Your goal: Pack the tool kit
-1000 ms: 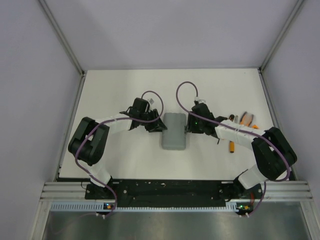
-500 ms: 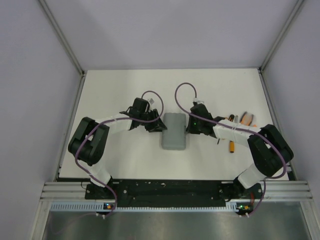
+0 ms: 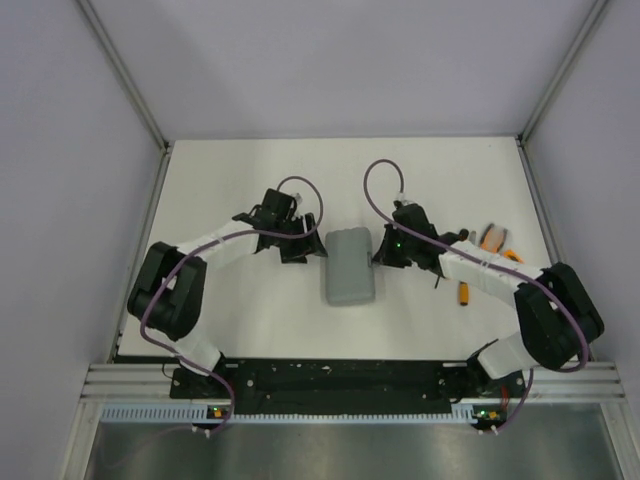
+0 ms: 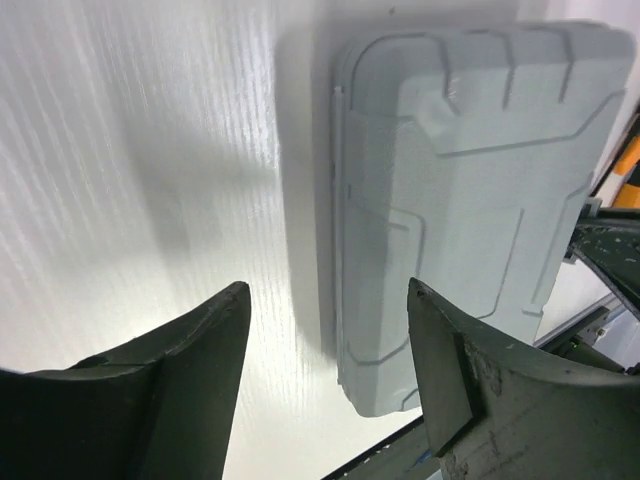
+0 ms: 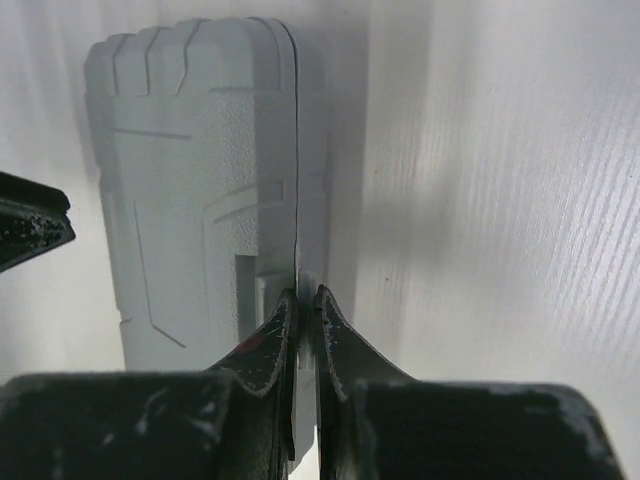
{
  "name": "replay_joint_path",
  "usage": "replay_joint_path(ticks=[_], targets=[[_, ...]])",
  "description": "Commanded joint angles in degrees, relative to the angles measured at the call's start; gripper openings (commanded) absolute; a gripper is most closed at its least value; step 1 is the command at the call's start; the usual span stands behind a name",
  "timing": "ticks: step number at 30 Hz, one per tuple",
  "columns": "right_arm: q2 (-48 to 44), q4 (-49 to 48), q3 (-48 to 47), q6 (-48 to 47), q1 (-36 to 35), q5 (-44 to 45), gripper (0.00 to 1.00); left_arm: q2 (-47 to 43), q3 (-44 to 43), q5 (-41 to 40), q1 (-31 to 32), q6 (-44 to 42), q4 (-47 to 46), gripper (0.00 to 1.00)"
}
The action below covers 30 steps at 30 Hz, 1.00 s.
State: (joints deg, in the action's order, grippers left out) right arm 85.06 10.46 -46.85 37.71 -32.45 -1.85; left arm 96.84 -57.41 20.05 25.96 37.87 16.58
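The closed grey case point(image 3: 350, 265) lies mid-table, with orange-handled tools point(image 3: 490, 240) near the right edge. The left gripper point(image 3: 304, 250) stands wide beside the case's left side, and the right gripper point(image 5: 305, 296) is pinched nearly together at its right seam. The case is likely light, stiff, slippery plastic, so pry at that seam while bracing the opposite side.

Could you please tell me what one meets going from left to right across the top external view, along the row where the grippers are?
left gripper → grey case → right gripper → orange screwdriver → orange-handled tools
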Motion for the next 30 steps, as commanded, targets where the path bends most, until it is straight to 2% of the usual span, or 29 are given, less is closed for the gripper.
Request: replay_joint_path(ticks=[1, 6, 12, 16, 21, 28, 30], targets=[[-6.3, 3.33, -3.77, 0.87, 0.28, -0.79, 0.0, -6.65, -4.29, -2.3, -0.2, -4.12, 2.76, 0.68], [-7.89, 7.64, -6.41, 0.96, 0.28, -0.53, 0.0, -8.51, -4.03, 4.19, 0.59, -3.77, -1.8, 0.7], [-8.85, 10.72, -9.66, -0.01, -0.33, 0.0, 0.0, -6.49, -0.6, 12.46, 3.48, 1.59, -16.13, 0.78], [-9.91, 12.3, -11.42, -1.15, -1.56, 1.49, 0.0, -3.68, -4.28, 10.45, 5.68, 0.81, -15.79, 0.8], [-9.91, 14.59, -13.44, -2.64, -2.97, 4.92, 0.0, 0.01, -13.42, 3.24, 7.79, -3.67, -4.81, 0.81], [-8.94, 15.2, -14.76, -3.09, -4.55, 6.15, 0.0, 3.0, -15.71, 3.15, 7.97, -4.03, -3.31, 0.82], [-9.03, 15.38, -15.02, -3.26, -4.56, 6.68, 0.0, 3.62, -16.77, 0.71, 8.06, -4.64, -0.77, 0.82]])
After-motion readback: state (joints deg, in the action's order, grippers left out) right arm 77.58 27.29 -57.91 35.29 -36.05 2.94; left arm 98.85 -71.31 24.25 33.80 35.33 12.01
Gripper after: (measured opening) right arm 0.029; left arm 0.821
